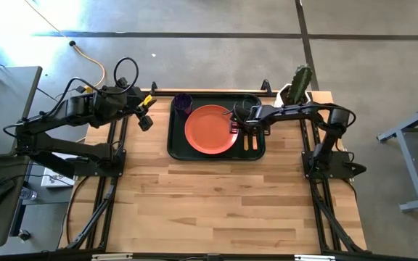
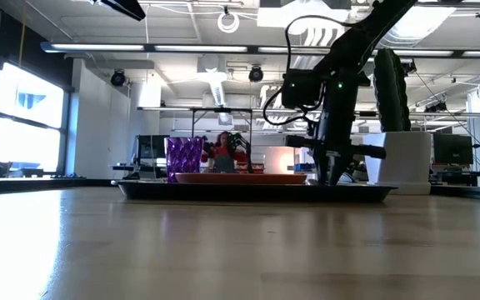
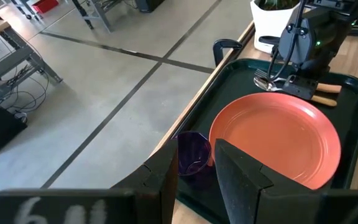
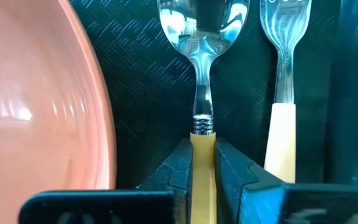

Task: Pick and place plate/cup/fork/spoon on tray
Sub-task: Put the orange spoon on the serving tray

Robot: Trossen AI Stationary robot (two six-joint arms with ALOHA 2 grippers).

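One tray (image 1: 174, 147) is carrying one plate (image 1: 210, 129), one cup (image 1: 183, 102), one fork (image 4: 281, 93) and one spoon (image 4: 202, 68), whose handle the right gripper (image 4: 203, 163) is pinching (left gripper (image 3: 196, 169) is hovering slightly parted, empty).

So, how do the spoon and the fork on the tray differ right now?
The spoon ends in a rounded oval bowl; the fork ends in tines. The spoon's handle sits clamped between the fingers of the right pincer, while the fork lies free beside it, touched by nothing. The spoon lies nearer the plate; the fork lies on its far side. Both have silver metal heads, pale orange handles, and lie parallel on the tray.
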